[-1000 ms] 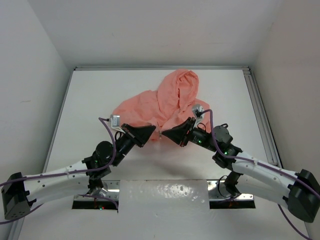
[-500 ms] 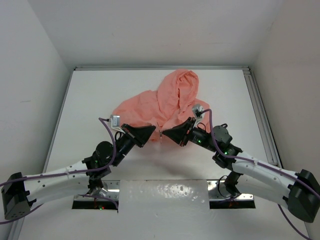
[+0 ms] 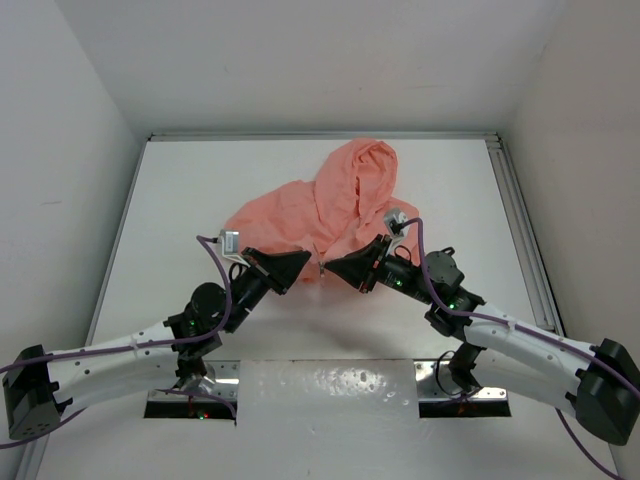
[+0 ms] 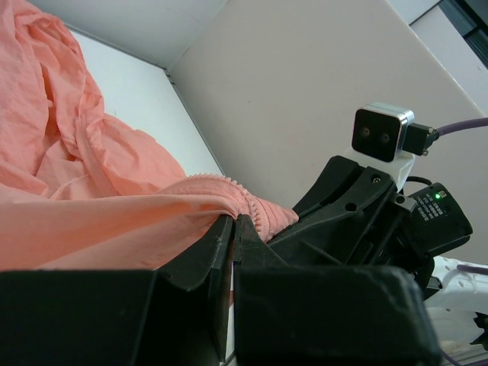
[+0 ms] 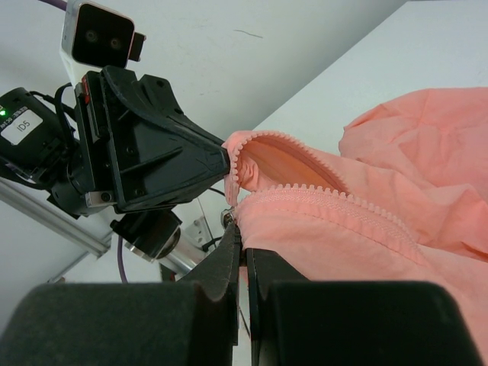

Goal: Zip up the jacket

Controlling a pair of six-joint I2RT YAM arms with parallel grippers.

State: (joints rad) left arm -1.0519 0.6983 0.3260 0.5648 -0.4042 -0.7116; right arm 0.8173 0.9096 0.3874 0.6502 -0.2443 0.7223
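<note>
Jacket (image 3: 330, 200): left gripper (image 4: 232, 223) (right gripper (image 5: 242, 231) too)

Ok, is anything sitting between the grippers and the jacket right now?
Nothing visible. The left gripper and the right gripper are both closed on the jacket at its near edge, beside the zipper teeth, almost tip to tip.

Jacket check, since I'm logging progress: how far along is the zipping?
Done: the left gripper and right gripper are each shut on the near front edge of the jacket, tips almost meeting. In hand: seemingly bringing the two zipper ends together. Left: the zipper teeth gape apart in the right wrist view, so joining the ends and the whole upward pull are not yet done.
</note>
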